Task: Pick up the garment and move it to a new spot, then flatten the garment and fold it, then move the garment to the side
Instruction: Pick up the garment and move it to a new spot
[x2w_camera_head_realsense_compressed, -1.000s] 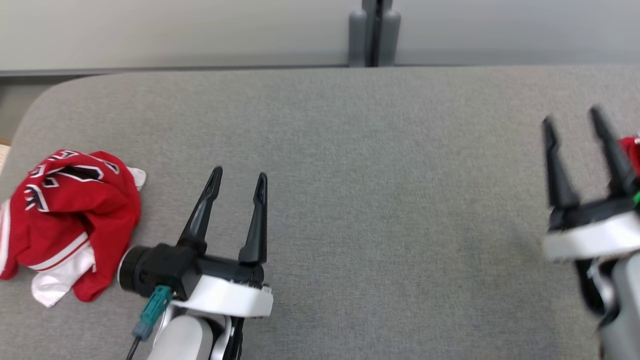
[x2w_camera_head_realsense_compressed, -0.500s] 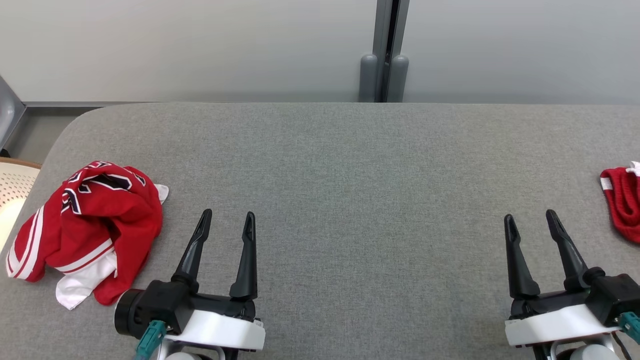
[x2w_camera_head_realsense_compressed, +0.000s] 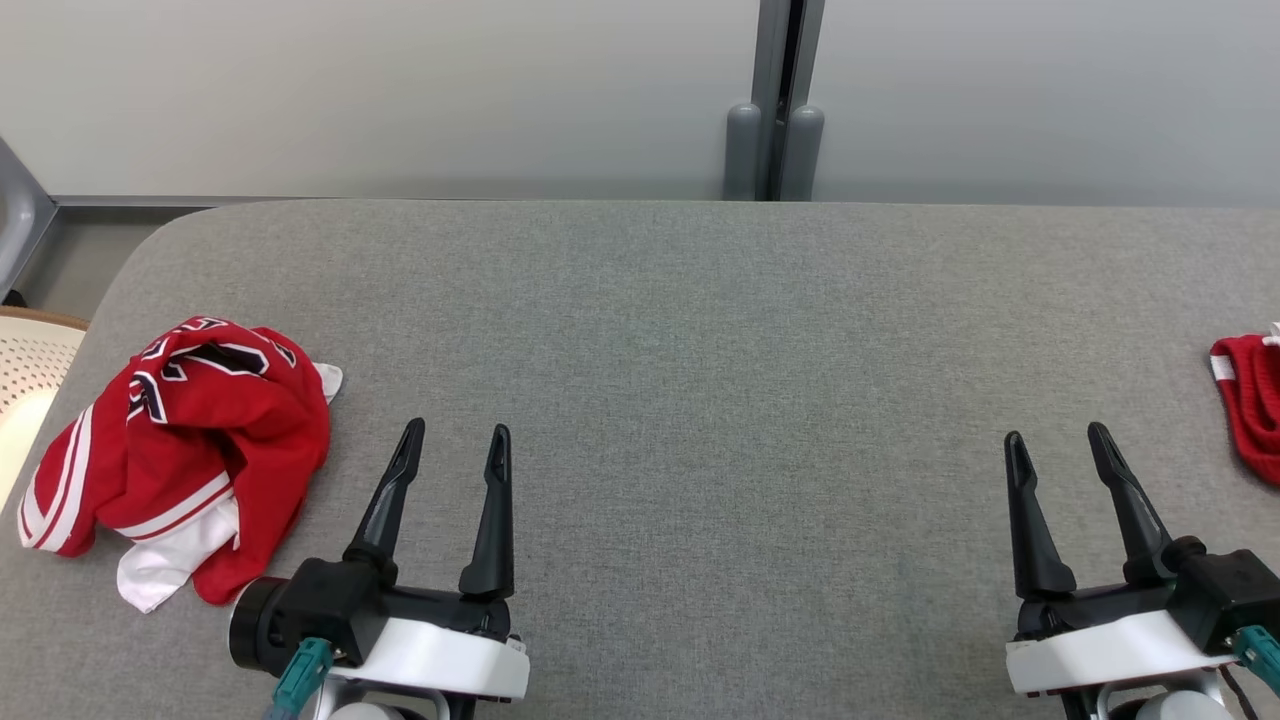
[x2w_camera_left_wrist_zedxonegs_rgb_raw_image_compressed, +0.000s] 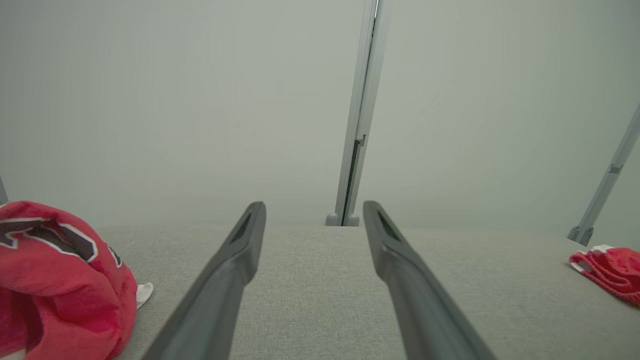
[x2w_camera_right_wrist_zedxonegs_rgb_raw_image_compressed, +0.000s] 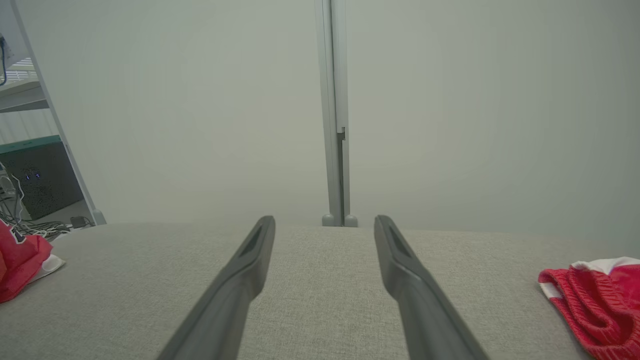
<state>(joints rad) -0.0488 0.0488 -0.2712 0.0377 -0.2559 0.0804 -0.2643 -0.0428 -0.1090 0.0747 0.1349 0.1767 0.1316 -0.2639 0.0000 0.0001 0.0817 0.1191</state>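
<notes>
The red jersey (x2w_camera_head_realsense_compressed: 180, 450) lies crumpled at the left end of the table (x2w_camera_head_realsense_compressed: 700, 300). It is bunched so that its black-and-white lettering folds in on itself and cannot be read. White fabric pokes out at its near side and far corner. At the table's right end a second red garment (x2w_camera_head_realsense_compressed: 1248, 410), ribbed with white trim, is cut off by the head view's edge, so its full shape cannot be told. Off the table's left end a pale perforated thing (x2w_camera_head_realsense_compressed: 30, 370) with a brown rim is also cut off. Whether it is a basket or a seat, and whether anything is in it, cannot be told. The left gripper (x2w_camera_head_realsense_compressed: 457, 430) is at the table's near edge, just right of the jersey, fingers apart and holding nothing. The right gripper (x2w_camera_head_realsense_compressed: 1056, 434) is at the near edge toward the table's right end, fingers likewise spread and empty, clear of the second garment.
</notes>
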